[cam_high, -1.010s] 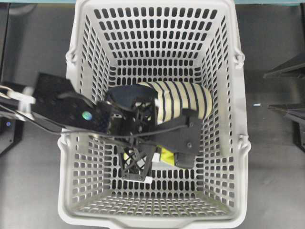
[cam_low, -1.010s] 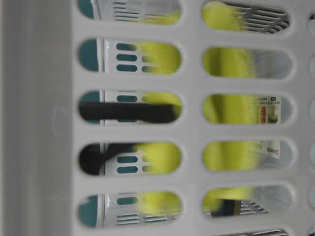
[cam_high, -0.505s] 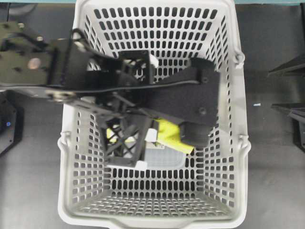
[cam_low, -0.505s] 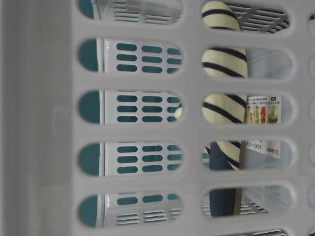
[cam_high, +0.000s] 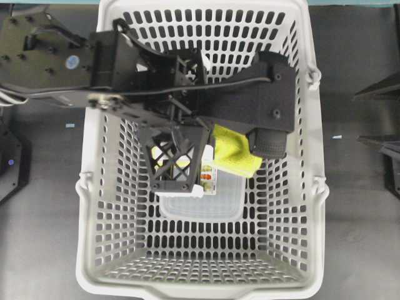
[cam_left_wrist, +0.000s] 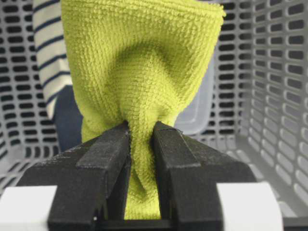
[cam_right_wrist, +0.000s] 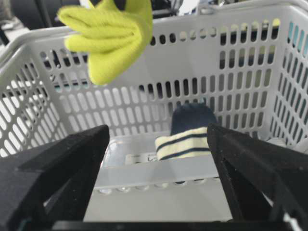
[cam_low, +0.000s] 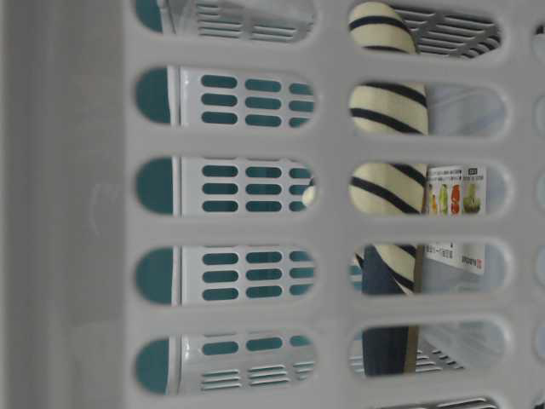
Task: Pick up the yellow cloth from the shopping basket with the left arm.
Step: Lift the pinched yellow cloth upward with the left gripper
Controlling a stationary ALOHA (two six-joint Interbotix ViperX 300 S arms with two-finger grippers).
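Lifted since the earlier frame, left arm (cam_high: 94,62) fingers (cam_left_wrist: 108,159) pinch yellow cloth (cam_high: 234,152) now dangling at 3 o'clock of basket center, above shopping basket (cam_high: 300,237) floor; right fingers (cam_right_wrist: 62,163) spread empty; thin pinch could slip if swung.

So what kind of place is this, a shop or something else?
Probably a robot test bench, not a shop: a grey shopping basket sits on a dark tabletop between two black arms, and the left gripper holds a yellow cloth above the basket.
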